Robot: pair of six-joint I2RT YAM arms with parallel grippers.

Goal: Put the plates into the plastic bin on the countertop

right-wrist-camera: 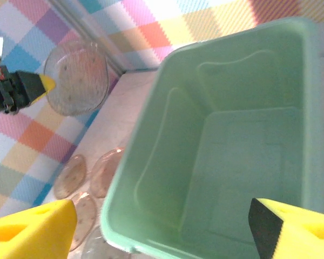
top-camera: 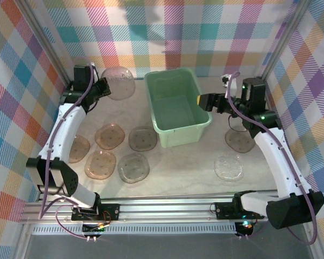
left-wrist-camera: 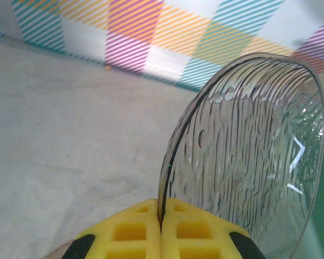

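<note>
Top external: left tool pinches clear plate beside bin; right tool spread wide at opposite rim.

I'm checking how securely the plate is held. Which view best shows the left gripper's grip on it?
The left wrist view: the clear plate stands on edge, its rim pinched in the left gripper. The top external view shows it small, left of the plastic bin; the right wrist view shows it distant, against the plaid wall.

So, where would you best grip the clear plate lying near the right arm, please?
Likely the clear plate by its near rim, from above with the right gripper: it lies flat on the countertop, so only the edge offers a hold.
</note>
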